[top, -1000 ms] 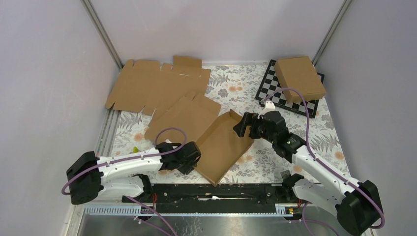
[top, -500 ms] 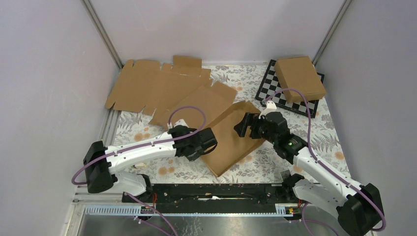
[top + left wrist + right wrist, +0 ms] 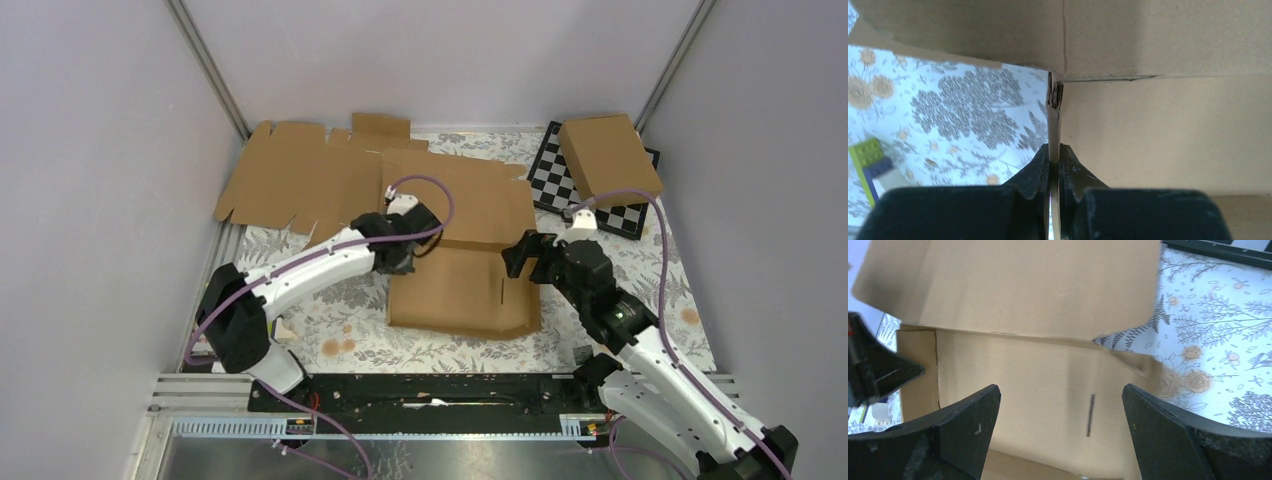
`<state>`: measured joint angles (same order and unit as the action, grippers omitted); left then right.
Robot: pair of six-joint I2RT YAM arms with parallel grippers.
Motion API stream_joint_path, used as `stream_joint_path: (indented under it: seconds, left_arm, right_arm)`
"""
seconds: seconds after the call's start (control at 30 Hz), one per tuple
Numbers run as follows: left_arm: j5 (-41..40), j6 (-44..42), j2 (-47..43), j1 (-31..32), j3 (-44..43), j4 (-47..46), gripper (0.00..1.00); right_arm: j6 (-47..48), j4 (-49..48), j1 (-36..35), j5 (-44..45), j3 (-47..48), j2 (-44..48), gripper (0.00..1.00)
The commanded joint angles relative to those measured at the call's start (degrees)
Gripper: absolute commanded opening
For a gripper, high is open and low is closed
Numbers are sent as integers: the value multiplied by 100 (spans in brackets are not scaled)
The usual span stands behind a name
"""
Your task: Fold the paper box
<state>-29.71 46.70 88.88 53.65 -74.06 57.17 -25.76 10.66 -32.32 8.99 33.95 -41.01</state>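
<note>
Now, your box lies in the middle of the cloth, its rear panel tilted up. The left claw is pinched together on the box's left wall edge. The right claw hangs spread wide over its right part, gripping nothing. Behind lie a flat sheet and a board carrying a second box. The raised panel covers part of the sheet. Bricks sit left, partly cut off by the claw's body. From above, the left fingertips are hidden.
</note>
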Motion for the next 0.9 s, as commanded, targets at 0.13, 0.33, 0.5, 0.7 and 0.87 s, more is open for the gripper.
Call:
stream_joint_path:
  seconds: [0.13,0.33,0.5,0.7,0.87]
  left_arm:
    - [1275,-2653,397,-1220,433,-1594,0]
    - [839,-2550,930,-1240,205,-1374,7]
    - [672,-2337,1009,-1245,156,-1243,10]
    - [709,-2206,658,-1267,224,-1252,41]
    - [906,-2194,483,-1307,318,-1287,50]
  right_arm:
    - [-609,727,-19,454,-214,-160,99]
    - [-1300,892,-19,382,-377,-939,99]
    - [-1607,745,-20,601,-452,-1282,85]
    - [-1729,983,-19,716,-338,-1478,58]
    - [-1681,1052,-20,675,-400,-1256,29]
